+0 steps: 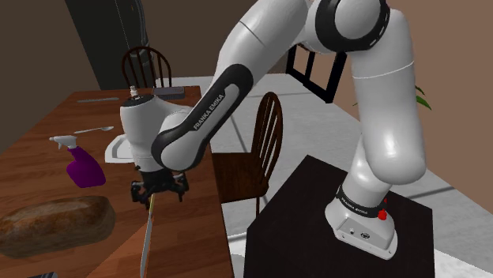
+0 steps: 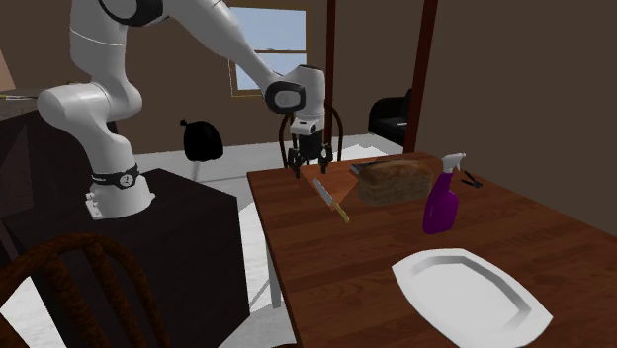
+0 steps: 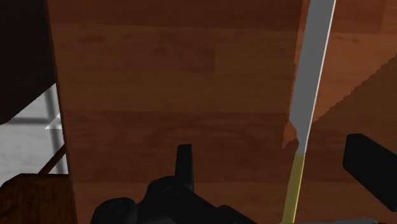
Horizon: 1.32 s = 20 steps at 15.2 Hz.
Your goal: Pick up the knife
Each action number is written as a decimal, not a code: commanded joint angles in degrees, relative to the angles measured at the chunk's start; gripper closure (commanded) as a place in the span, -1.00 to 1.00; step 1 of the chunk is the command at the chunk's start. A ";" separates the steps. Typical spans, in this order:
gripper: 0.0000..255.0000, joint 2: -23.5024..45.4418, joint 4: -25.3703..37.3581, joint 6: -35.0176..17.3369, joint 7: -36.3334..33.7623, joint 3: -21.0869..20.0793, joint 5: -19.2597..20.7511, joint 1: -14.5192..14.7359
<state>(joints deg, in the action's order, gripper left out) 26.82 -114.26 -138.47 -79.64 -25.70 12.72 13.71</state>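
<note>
Jaws spread apart, closing on nothing: on my wrist feed the gripper (image 3: pixel 273 156) straddles the knife (image 3: pixel 310 83), whose grey blade and yellow handle lie between the fingers (image 3: pixel 184 167) untouched, nearer one of them. Shoulder view adds the knife (image 1: pixel 147 237) lying on the wooden table (image 1: pixel 31 178) near its edge, just below the gripper (image 1: pixel 158 189). Second exterior view adds a window (image 2: pixel 272 44) behind the arm (blue sky beyond). Arm reaches from the black stand (image 1: pixel 300 205), forearm bent down, hand pointing at the tabletop. Bread loaf (image 1: pixel 55 225), purple spray bottle (image 1: pixel 83 167) and white plate (image 2: pixel 470 292) share the table; a wooden chair (image 1: pixel 265 138) stands beside it.
</note>
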 commanded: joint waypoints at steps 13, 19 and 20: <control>-1.00 20.57 19.28 -0.06 -8.04 6.00 4.68 8.82; 1.00 21.43 19.50 -0.70 -8.20 6.27 4.92 9.07; 1.00 21.43 19.50 -0.70 -8.20 6.27 4.92 9.07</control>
<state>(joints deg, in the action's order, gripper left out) 48.22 -94.76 -139.13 -87.84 -19.43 17.64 22.77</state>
